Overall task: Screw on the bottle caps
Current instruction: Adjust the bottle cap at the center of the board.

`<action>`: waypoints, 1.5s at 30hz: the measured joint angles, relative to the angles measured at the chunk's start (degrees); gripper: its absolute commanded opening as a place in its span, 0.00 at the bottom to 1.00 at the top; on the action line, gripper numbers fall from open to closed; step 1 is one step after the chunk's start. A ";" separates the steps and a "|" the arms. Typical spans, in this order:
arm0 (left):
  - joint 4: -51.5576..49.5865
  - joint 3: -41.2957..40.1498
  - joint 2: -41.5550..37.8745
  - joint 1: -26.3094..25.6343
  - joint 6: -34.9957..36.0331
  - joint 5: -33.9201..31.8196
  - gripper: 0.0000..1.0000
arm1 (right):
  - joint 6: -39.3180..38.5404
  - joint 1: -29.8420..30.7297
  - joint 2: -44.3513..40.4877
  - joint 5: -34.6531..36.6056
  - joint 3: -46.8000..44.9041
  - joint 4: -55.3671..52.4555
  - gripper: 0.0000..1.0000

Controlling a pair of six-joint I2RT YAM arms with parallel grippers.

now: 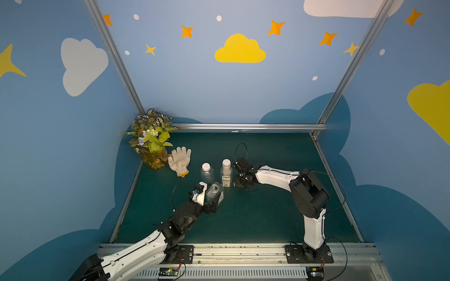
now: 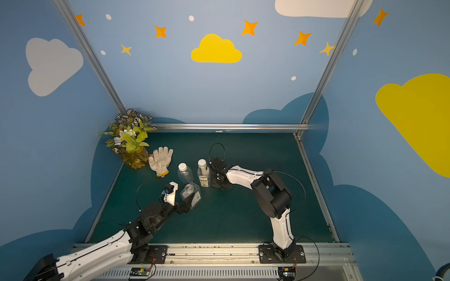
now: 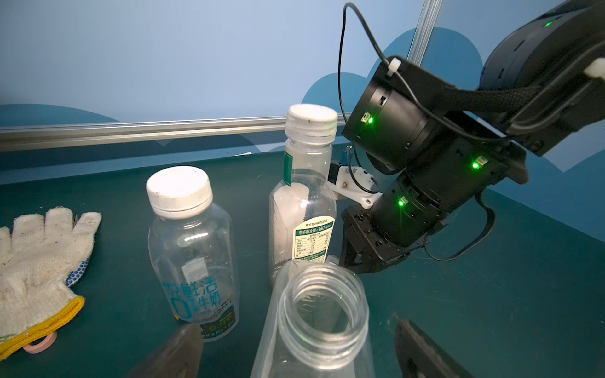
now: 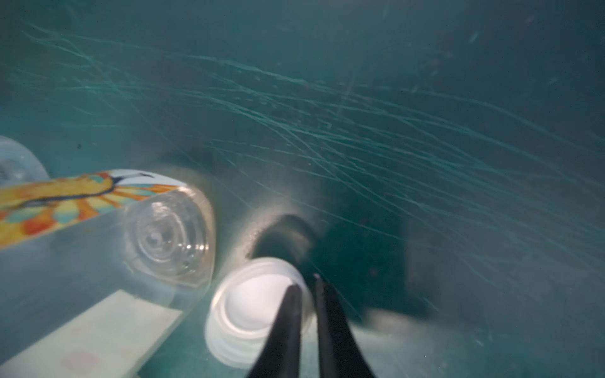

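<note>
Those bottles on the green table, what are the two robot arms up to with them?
They are capping bottles. The round bottle and the slim bottle stand capped. The right gripper has its fingers pinched on the rim of the loose cap lying on the table, while the left gripper sits open around the uncapped bottle.

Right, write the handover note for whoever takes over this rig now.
Left gripper: open, straddling the uncapped wide clear plastic bottle.
Right gripper: shut on the rim of the loose white plastic screw cap, low beside the slim labelled clear bottle.
Done: that bottle and the round clear printed bottle are both capped.
Left: bring the loose cap to the open bottle and screw it on.
</note>
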 measured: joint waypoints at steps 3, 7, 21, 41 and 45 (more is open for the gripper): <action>-0.42 0.00 -0.96 0.04 0.02 0.02 0.95 | 0.22 -0.04 0.22 -0.02 0.44 -0.02 0.00; -1.29 0.02 -3.06 0.13 0.33 0.39 0.98 | 0.17 -0.28 0.28 -0.37 0.44 0.00 0.00; -18.08 20.06 -7.06 -0.15 15.08 19.96 0.99 | -9.09 -6.64 -16.52 -7.08 -5.31 -10.51 0.00; -41.72 42.36 22.58 -17.44 77.72 37.48 0.75 | -17.18 -10.01 -32.28 -35.30 -10.38 -29.75 0.00; -40.28 42.42 26.62 -17.79 80.72 36.46 0.70 | -17.16 -9.84 -33.31 -37.20 -11.15 -30.80 0.00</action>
